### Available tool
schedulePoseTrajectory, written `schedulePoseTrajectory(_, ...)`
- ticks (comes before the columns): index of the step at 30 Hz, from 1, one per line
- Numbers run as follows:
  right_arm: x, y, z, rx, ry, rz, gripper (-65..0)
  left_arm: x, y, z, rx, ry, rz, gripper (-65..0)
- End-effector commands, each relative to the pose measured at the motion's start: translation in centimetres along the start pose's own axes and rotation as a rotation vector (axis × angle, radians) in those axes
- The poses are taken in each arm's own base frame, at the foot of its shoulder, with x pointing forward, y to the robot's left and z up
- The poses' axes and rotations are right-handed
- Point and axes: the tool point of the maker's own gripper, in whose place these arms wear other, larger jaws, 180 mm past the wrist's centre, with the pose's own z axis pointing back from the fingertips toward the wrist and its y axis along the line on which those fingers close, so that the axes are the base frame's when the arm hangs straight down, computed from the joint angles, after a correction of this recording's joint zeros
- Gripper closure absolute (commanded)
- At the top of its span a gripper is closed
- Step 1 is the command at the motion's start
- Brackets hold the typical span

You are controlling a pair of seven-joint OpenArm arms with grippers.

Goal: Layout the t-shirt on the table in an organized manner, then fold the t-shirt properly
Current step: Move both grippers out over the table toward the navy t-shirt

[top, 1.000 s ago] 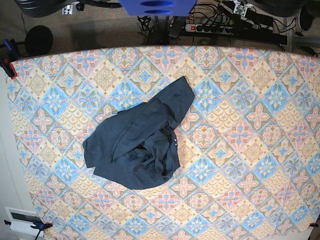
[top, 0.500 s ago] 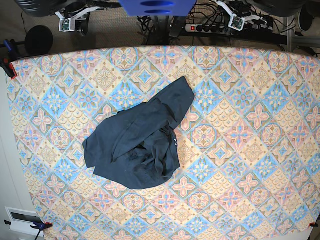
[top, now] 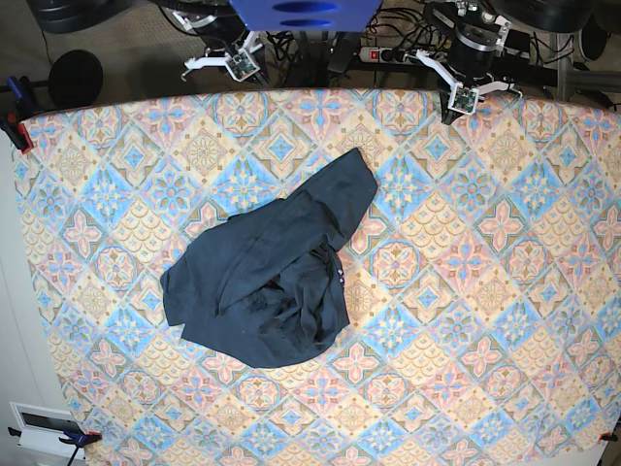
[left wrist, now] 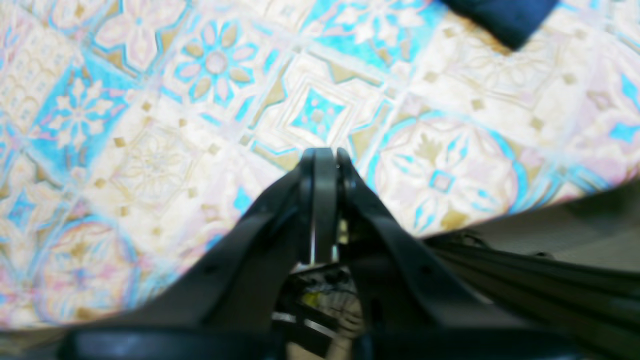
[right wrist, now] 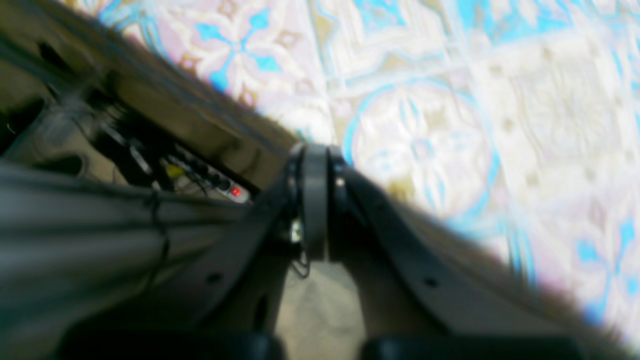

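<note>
The dark navy t-shirt (top: 272,277) lies crumpled in a heap left of the middle of the table (top: 505,291), with one part (top: 344,184) reaching toward the back edge. A corner of the t-shirt (left wrist: 500,15) shows at the top of the left wrist view. My left gripper (left wrist: 324,150) is shut and empty, hovering over bare patterned cloth near the table's back edge. Its arm (top: 466,58) is at the back right in the base view. My right gripper (right wrist: 315,147) is shut and empty at the table's back edge, and its arm (top: 228,60) is at the back left.
A power strip (top: 408,54) with cables lies on the floor behind the table, and its red light (right wrist: 235,191) shows in the right wrist view. Red clamps (top: 17,131) hold the cloth at the left edge. A white box (top: 44,422) sits at the lower left.
Both arms have swung in from beyond the back edge toward the table; the left arm now reaches over its rim. The t-shirt has not moved.
</note>
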Motion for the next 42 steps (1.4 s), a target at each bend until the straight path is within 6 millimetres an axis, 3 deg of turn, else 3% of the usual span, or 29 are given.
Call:
schedulePoseTrajectory(1,2.0,0.6,-0.4,0.018,-0.060,0.016,-0.8,1.5,0.2,-0.1,0.002,-0.045,0.028,-0.5)
schedulePoseTrajectory(4,3.7,2.0,-1.8,0.051,-0.071,0.133,-4.7,1.8,0.1,-0.7,-0.022,-0.030,0.132,-0.5)
schedulePoseTrajectory(10,8.4,4.1,-4.2,0.067,-0.140,0.279,-11.6,1.7,2.3,-0.8,0.002,-0.002,0.300,-0.5)
schedulePoseTrajectory(14,11.4,3.5,-5.5,0.055,-0.216,0.326,-13.4,1.9,2.8,-0.7,0.004,-0.011,0.339,-0.5)
schedulePoseTrajectory(17,12.6,3.8,-6.2,0.050,-0.237,0.306,-13.3,1.9,2.8,-0.7,0.006,-0.011,0.335,-1.8)
schedulePoseTrajectory(19,12.8,4.0,-6.4,0.051,-0.239,0.298,-13.3,2.0,2.8,-0.8,0.005,-0.014,0.335,-2.9)
schedulePoseTrajectory(22,13.0,3.9,-6.2,0.049,-0.245,0.296,-13.3,3.7,2.6,-1.9,-0.010,-0.056,0.332,-5.5)
schedulePoseTrajectory(27,13.0,3.6,-6.2,0.041,-0.245,0.294,-13.3,5.7,0.5,-4.1,-0.093,-0.026,0.318,-10.1)
schedulePoseTrajectory(31,13.9,3.4,-5.7,0.035,-0.271,0.289,-13.3,6.0,0.1,-4.5,-0.110,-0.014,0.313,-10.8)
schedulePoseTrajectory(36,14.5,1.9,-5.4,-0.008,-0.283,0.277,-13.2,6.0,0.1,-4.5,-0.109,-0.012,0.311,-10.8)
schedulePoseTrajectory(40,11.9,3.3,-4.6,0.024,-0.220,0.236,-13.2,6.0,0.1,-4.5,-0.108,-0.011,0.310,-10.7)
schedulePoseTrajectory(42,10.8,2.8,-4.1,0.020,-0.200,0.247,-13.0,5.9,0.2,-4.5,-0.105,-0.009,0.310,-10.7)
